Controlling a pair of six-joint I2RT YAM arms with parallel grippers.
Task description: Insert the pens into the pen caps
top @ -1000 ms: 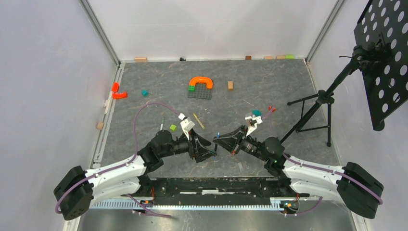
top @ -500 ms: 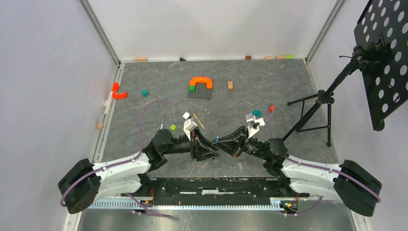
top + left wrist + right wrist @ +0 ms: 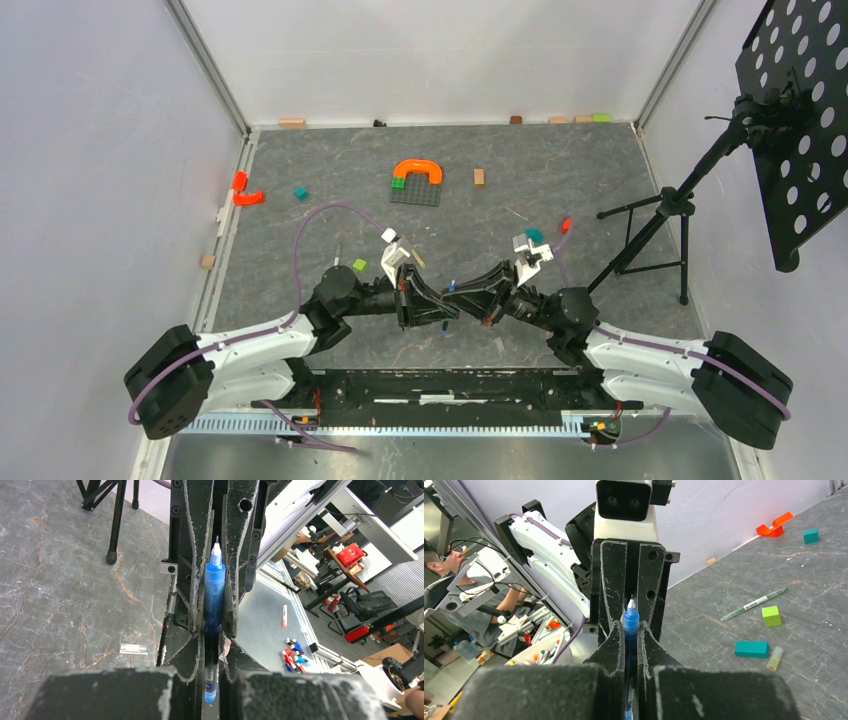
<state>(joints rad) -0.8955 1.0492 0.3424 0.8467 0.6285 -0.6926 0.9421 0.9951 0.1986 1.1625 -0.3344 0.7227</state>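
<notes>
Left tool [image 3: 212, 639] and right tool [image 3: 629, 631] meet tip to tip over the near part of the counter [image 3: 590, 170]. Both are pressed together on 1 blue pen [image 3: 214, 590], which spans the 2 sets of fingers clear of the surface. Farther out, the green pen [image 3: 754, 603] lies flat on the counter near a lime block [image 3: 771, 615], well apart from both tools.
</notes>
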